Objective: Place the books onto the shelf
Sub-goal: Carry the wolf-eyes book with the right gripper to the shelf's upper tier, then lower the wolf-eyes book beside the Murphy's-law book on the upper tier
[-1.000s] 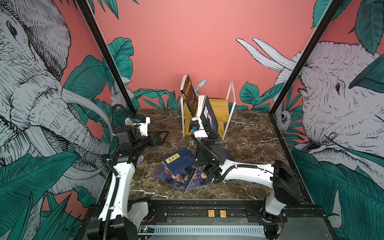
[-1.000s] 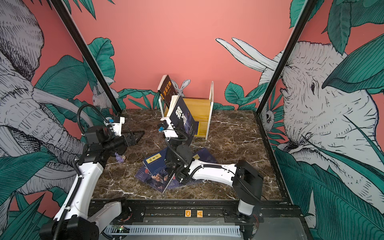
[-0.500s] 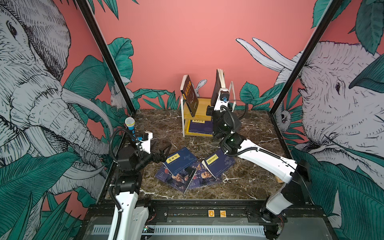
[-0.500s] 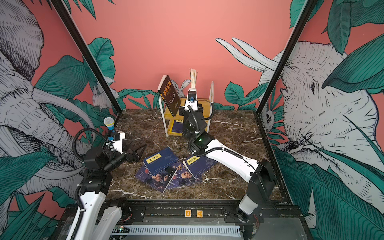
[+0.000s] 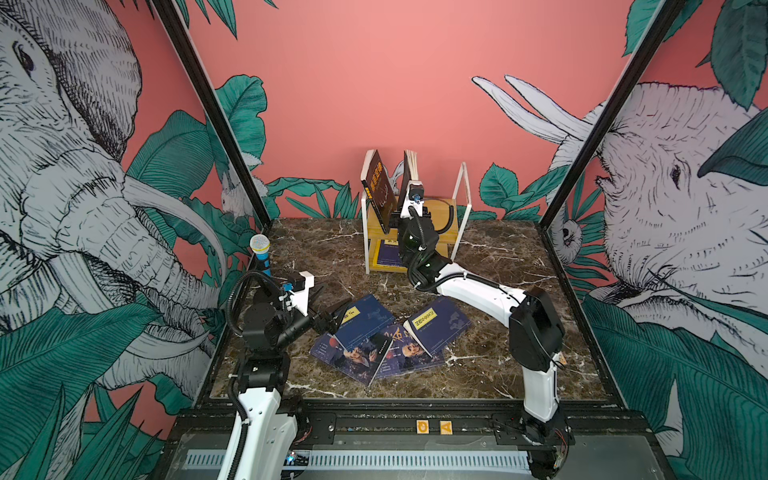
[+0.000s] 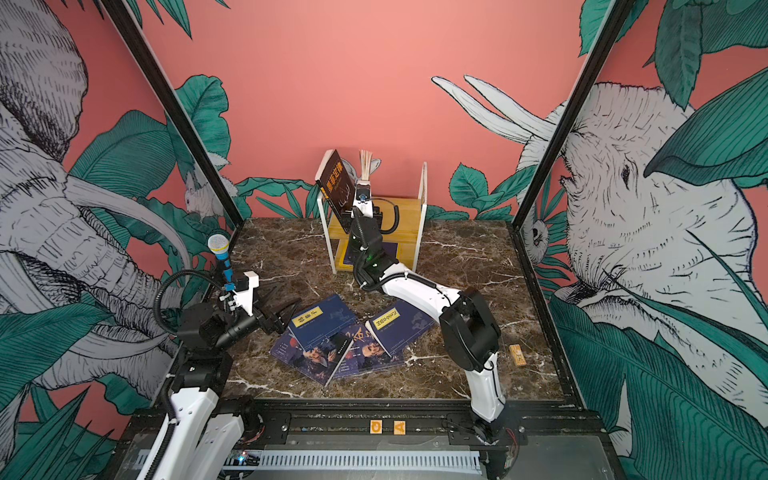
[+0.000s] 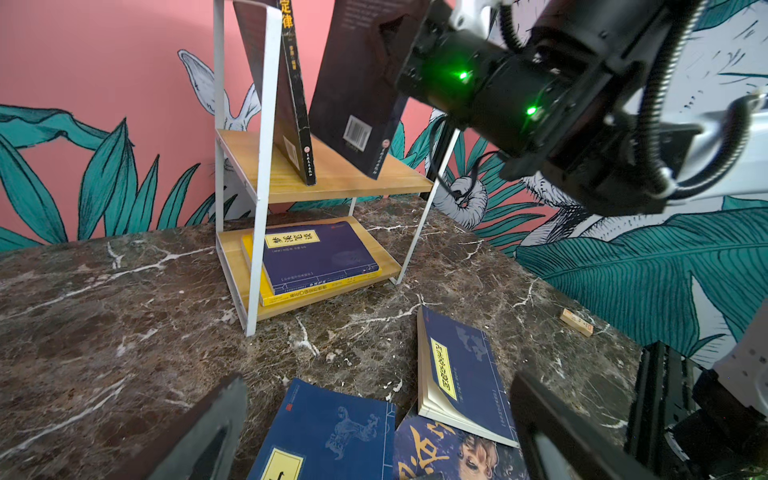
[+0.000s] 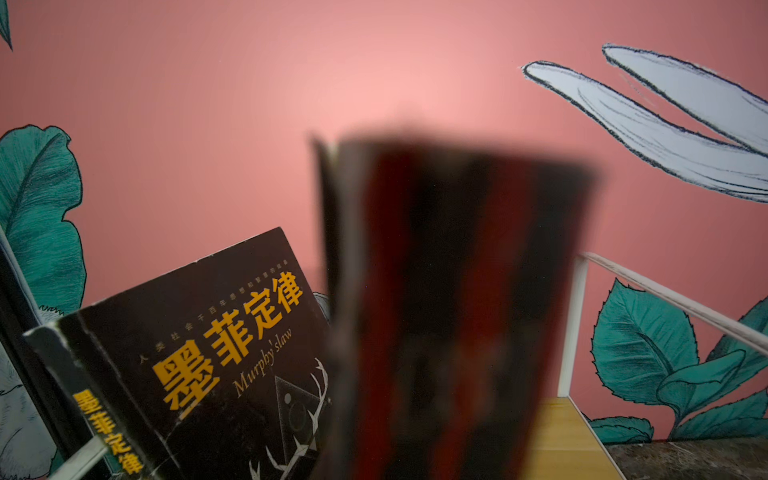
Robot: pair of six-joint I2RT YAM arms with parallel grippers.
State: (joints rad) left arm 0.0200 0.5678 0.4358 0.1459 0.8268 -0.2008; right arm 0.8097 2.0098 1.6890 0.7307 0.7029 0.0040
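Right jaws: narrow, clamped on black book [image 7: 357, 83], held tilted over upper board of shelf [image 7: 332, 187], right of leaning dark brown book [image 8: 232, 353]. Left jaws: wide, empty, just left of four navy books [image 5: 365, 320] overlapping on table [image 5: 498, 249], near centre. Shelf: far centre; lower board holds navy volume [image 7: 320, 253].

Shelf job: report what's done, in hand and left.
Done: one navy paperback with a yellow label lies on the lower board of the white-framed wooden shelf. In hand: the right gripper holds a black paperback at the upper board. Left: four navy paperbacks lie on the brown marble table near the open left gripper.
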